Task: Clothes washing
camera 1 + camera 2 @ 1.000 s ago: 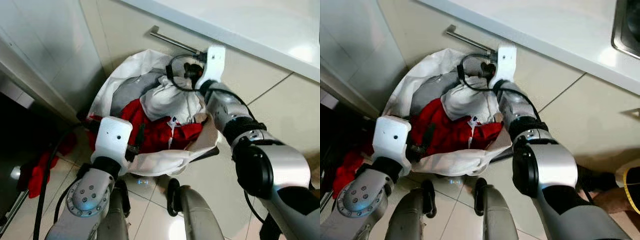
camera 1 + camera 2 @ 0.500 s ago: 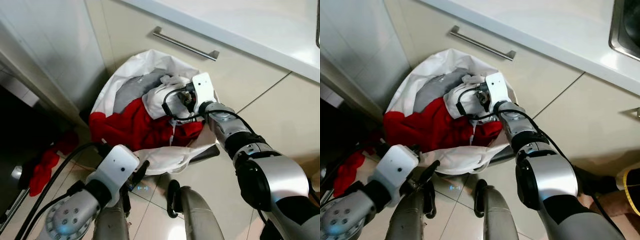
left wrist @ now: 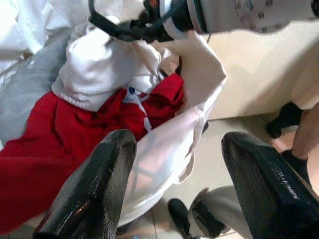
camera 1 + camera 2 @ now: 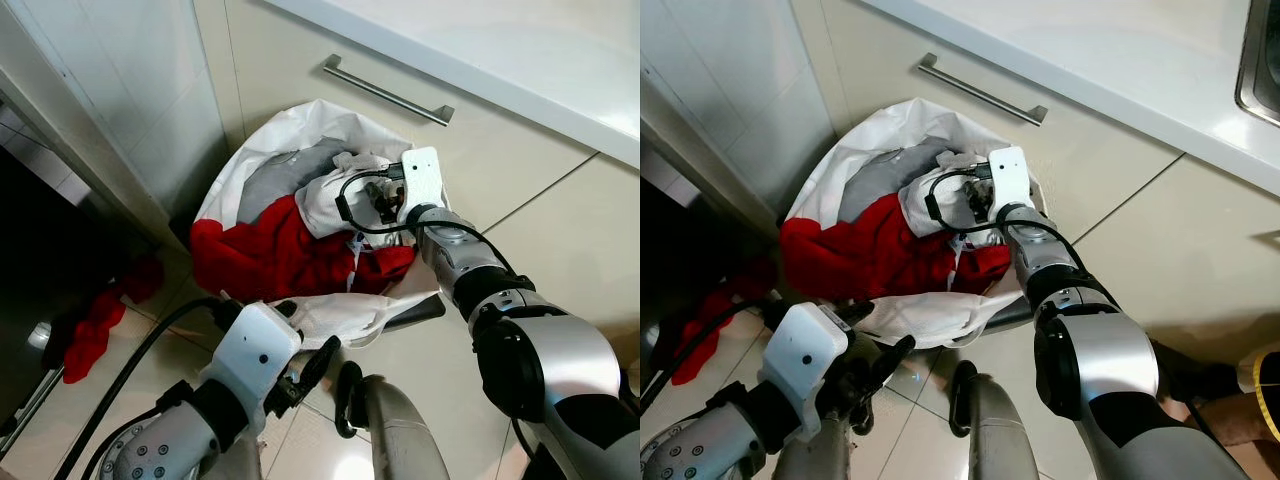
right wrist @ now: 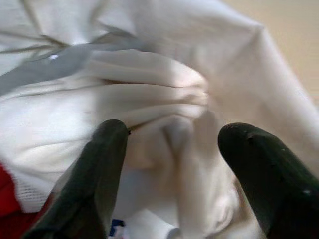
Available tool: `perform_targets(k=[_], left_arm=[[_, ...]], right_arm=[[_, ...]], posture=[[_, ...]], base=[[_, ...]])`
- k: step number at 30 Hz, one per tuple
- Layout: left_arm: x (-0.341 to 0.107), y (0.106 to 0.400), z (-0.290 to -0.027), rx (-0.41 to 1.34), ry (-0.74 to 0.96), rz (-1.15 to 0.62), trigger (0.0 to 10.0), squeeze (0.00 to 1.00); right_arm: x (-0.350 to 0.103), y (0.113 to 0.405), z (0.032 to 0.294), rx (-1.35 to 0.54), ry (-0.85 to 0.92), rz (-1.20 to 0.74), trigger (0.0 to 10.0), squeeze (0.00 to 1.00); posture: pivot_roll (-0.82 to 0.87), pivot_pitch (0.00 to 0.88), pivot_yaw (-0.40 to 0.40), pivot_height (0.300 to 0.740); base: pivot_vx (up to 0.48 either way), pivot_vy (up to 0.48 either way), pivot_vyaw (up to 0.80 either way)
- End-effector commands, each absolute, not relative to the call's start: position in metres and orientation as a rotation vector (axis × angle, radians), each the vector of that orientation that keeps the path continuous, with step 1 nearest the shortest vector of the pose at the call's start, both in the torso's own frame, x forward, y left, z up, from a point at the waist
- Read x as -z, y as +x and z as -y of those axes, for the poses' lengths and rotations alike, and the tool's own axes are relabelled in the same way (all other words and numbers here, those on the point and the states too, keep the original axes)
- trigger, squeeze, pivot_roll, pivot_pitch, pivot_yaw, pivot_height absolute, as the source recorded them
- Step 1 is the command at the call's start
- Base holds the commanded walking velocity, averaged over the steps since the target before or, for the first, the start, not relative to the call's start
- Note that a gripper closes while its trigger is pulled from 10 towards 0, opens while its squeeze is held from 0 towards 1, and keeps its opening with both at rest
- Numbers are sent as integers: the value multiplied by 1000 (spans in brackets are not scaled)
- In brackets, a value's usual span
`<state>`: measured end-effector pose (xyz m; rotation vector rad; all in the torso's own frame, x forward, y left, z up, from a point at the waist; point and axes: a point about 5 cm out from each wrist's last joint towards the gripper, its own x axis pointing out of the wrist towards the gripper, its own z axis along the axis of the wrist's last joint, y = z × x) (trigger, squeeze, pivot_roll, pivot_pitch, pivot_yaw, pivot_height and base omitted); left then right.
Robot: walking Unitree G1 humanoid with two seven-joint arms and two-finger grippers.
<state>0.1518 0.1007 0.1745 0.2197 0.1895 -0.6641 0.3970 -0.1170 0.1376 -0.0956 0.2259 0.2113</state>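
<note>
Two spread fingers (image 5: pixel 94 174) of right gripper (image 5: pixel 172 164) over half-buried white garment (image 5: pixel 149 89).

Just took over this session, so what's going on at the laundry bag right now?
The right gripper is down in the white laundry bag on the floor by the cabinet, its fingers open around a bunched white garment; nothing is gripped yet. The left gripper hangs open near the bag's front edge, holding nothing. A red garment and a grey garment lie in the bag, and another red cloth sits in the dark opening to the robot's left.
</note>
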Motion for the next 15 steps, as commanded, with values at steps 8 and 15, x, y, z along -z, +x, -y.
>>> perform_targets(k=[8,15], left_arm=[[-179,145,-92,683,180,-162,10000,0],[-178,142,-94,653,171,-155,10000,0]], right_arm=[[-108,385,120,-178,-159,-327,10000,0],[-104,382,117,-191,-209,-327,10000,0]], posture=[[176,369,-83,740],[192,410,-72,740]], base=[[0,0,0],[0,0,0]])
